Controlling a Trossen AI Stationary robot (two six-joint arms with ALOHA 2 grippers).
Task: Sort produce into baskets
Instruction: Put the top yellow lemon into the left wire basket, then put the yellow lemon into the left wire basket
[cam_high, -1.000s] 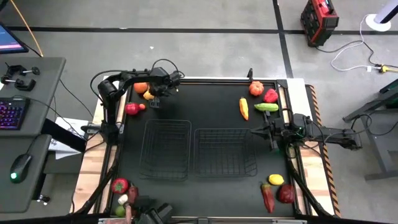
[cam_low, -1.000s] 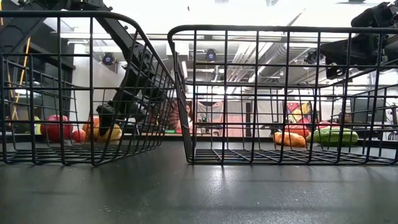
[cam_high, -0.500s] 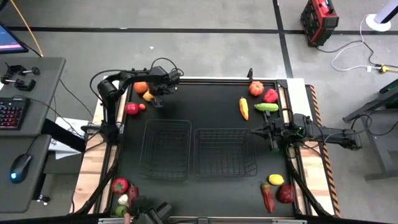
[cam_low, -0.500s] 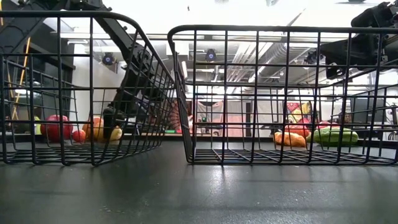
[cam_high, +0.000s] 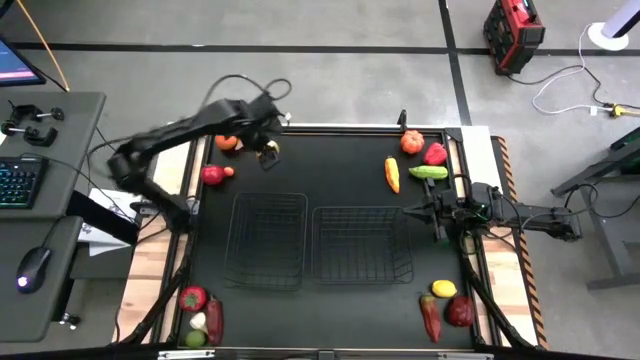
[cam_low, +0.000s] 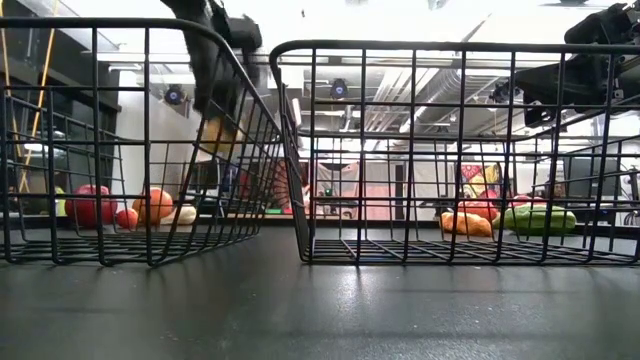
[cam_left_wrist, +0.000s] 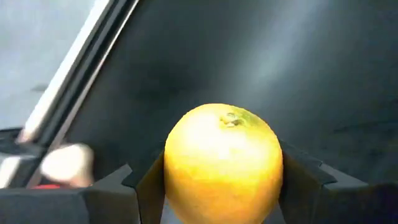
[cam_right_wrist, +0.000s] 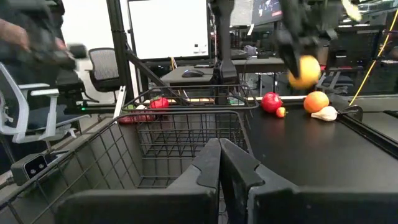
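A: Progress? Both wire baskets — left basket (cam_high: 268, 238), right basket (cam_high: 362, 243) — hold nothing. Sorting has barely begun.

B: Agreed. First piece is in the air: left gripper (cam_high: 268, 152) is clenched on an orange (cam_left_wrist: 222, 163), lifted off the table (cam_high: 330, 170) at about 11 o'clock, beyond the left basket's far edge. Low view shows the orange (cam_low: 215, 133) hanging above the basket rim height.

A: Right gripper (cam_right_wrist: 219, 163)?

B: Fingers pressed together, grasping nothing, parked at 3 o'clock just beside the right basket.

A: What's left?

B: Nearly everything. At 11: an orange (cam_high: 227, 141), a red apple (cam_high: 211, 175), a garlic (cam_right_wrist: 324, 113). At 1: a pumpkin (cam_high: 411, 142), a red pepper (cam_high: 435, 153), a cucumber (cam_high: 428, 172), an orange-yellow pepper (cam_high: 392, 174). At 5: a lemon (cam_high: 443, 289), a dark red pepper (cam_high: 430, 318), an apple (cam_high: 460, 311). At 7: a small cluster (cam_high: 197, 315), hard to name.

A: Orange's pose?

B: Roundish, long axis is slight. In the wrist view its stem end points away from the wrist, so the axis runs along the fingers, which clamp its sides.
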